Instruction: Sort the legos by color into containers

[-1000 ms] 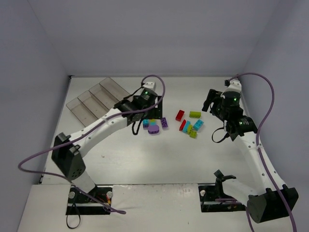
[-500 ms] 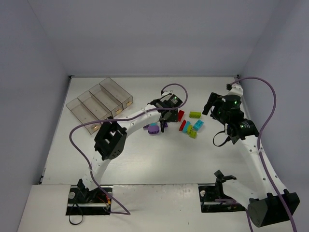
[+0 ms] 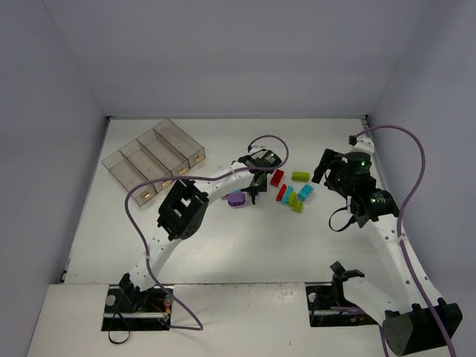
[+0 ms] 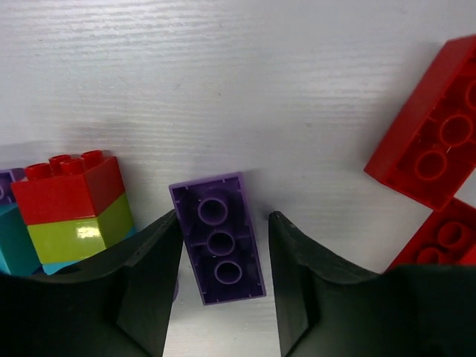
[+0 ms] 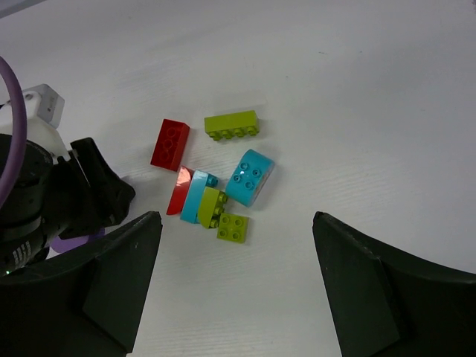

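Observation:
An upside-down purple brick lies on the table between the fingers of my left gripper. The left finger is against its side and a narrow gap remains at the right finger. A red-on-lime-on-cyan stack stands just left of it, and red bricks lie to the right. My left gripper is low beside the round purple piece. My right gripper hovers open and empty over a lime brick, a cyan brick and a lime square. The containers sit at the far left.
A red brick and a lime brick lie between the two arms, with a mixed cluster just in front of them. Purple cables loop over both arms. Grey walls close in the table on three sides.
My left arm has swung right, away from the containers' side, and come down over the purple brick. Its jaws have narrowed around the brick. The right arm has barely moved.

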### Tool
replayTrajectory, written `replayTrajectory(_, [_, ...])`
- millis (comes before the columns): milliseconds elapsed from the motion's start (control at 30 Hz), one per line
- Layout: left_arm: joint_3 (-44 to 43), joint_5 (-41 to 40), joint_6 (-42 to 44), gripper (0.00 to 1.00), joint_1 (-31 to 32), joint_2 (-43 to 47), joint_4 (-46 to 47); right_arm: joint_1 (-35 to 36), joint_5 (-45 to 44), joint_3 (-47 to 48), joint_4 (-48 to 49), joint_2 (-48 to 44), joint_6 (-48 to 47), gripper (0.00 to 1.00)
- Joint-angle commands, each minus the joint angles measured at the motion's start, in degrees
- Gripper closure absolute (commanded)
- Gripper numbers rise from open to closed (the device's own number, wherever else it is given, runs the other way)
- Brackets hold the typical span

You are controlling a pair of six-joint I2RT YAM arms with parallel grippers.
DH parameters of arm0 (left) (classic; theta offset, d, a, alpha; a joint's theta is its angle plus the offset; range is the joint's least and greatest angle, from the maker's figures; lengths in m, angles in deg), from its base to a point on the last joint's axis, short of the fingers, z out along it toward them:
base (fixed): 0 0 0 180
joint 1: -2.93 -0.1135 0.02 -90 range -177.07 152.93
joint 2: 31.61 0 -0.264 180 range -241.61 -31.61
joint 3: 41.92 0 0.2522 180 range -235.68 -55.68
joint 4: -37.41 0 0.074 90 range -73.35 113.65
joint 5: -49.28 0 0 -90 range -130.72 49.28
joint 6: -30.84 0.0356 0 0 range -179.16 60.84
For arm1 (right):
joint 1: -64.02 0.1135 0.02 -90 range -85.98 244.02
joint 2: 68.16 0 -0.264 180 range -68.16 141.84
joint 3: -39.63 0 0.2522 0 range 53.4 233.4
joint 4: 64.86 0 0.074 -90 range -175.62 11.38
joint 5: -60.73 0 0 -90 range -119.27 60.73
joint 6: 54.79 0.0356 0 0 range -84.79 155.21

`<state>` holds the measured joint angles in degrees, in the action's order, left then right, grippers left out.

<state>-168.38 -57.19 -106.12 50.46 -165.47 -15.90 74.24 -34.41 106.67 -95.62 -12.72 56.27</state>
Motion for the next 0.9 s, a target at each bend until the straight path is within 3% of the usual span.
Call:
replayTrajectory(0, [-3.05, -1.02, -0.94, 0.66, -2.08, 2.47, -0.88, 0.15, -0.13, -0.1, 1.88, -1.12, 0.65, 0.21])
replayTrajectory(133, [-3.75, -1.81, 0.64, 0.86, -2.35, 6.23, -0.44, 0.15, -0.21, -0.19, 1.88, -1.39, 0.47, 0.21])
replayTrajectory(200, [-4.88, -3.04, 2.31, 0.89, -2.96, 10.0, -0.7, 0.15, -0.13, 0.07, 1.88, -1.39, 0.21, 0.21])
replayTrajectory(333, [-5.51, -3.92, 3.71, 0.89, -7.88, 16.61, -0.97, 0.15, 0.58, 0.78, 1.88, -0.69, -0.49, 0.21])
replayTrajectory(500, [-5.51, -2.36, 6.0, 0.89, -19.19, 20.05, -0.09, 0.24, 1.1, 1.48, 1.96, 0.19, -0.93, 0.21])
replayTrajectory(733, [-7.44, 1.79, 10.56, 0.89, -28.44, 14.96, 4.83, 0.24, 1.45, 2.18, 1.96, 2.56, -1.63, 0.21])
replayTrajectory(867, [-13.58, 2.93, 12.07, 0.88, -31.61, 7.94, 3.44, 0.24, 1.72, 2.36, 1.96, 2.65, -1.72, 0.21])
